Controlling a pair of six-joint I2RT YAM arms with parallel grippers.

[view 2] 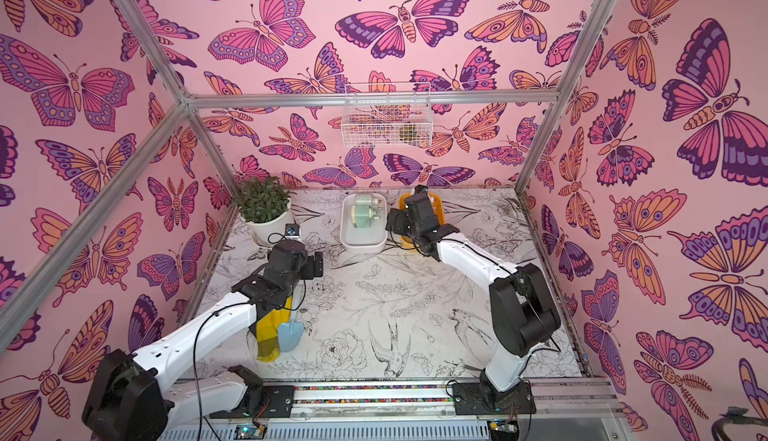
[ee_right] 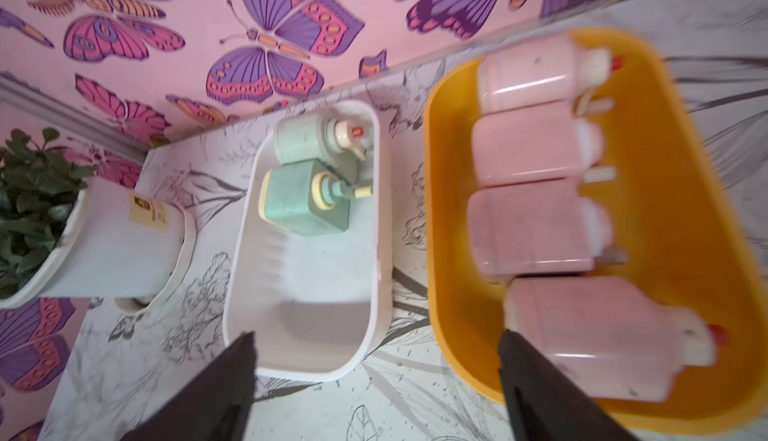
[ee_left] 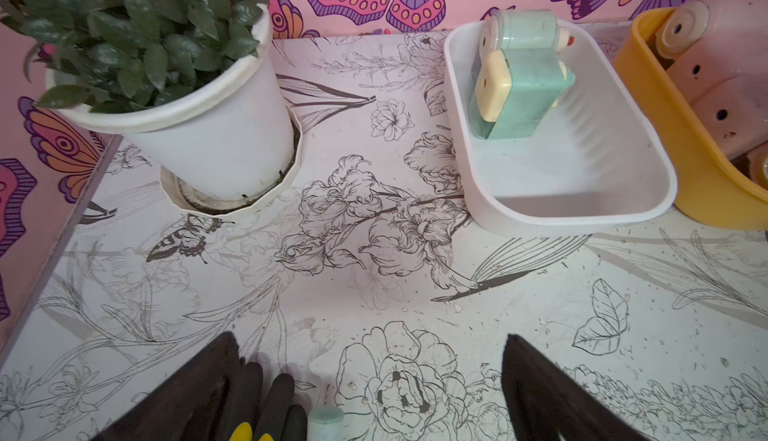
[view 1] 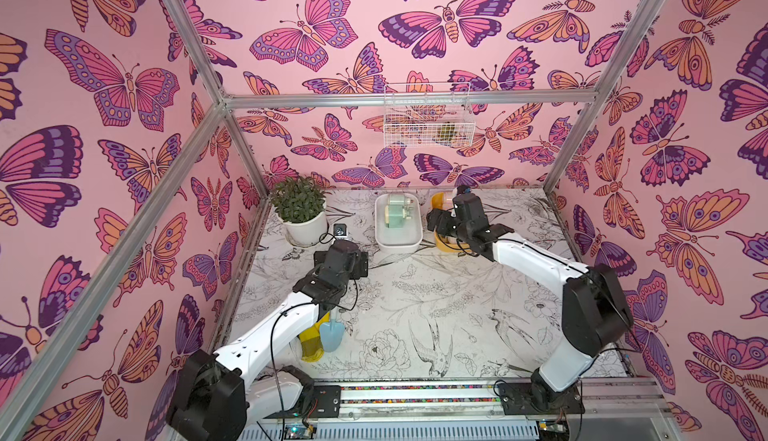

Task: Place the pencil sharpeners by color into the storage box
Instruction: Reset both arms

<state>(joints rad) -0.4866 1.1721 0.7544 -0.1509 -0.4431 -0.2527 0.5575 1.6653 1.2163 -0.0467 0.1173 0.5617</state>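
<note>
Pink pencil sharpeners (ee_right: 536, 143), boxy and rounded, are lined up in the glossy yellow bin (ee_right: 673, 193); the right gripper (ee_right: 376, 360) is held released above, empty.

Two sharpeners (ee_right: 307, 177) in left box (ee_right: 249, 252), four (ee_right: 536, 193) in right box (ee_right: 449, 293), boxes side by side at table's (view 1: 436, 301) back. Plant (view 1: 299, 210) left of them. Shovel (view 1: 332, 333) front-left.
</note>
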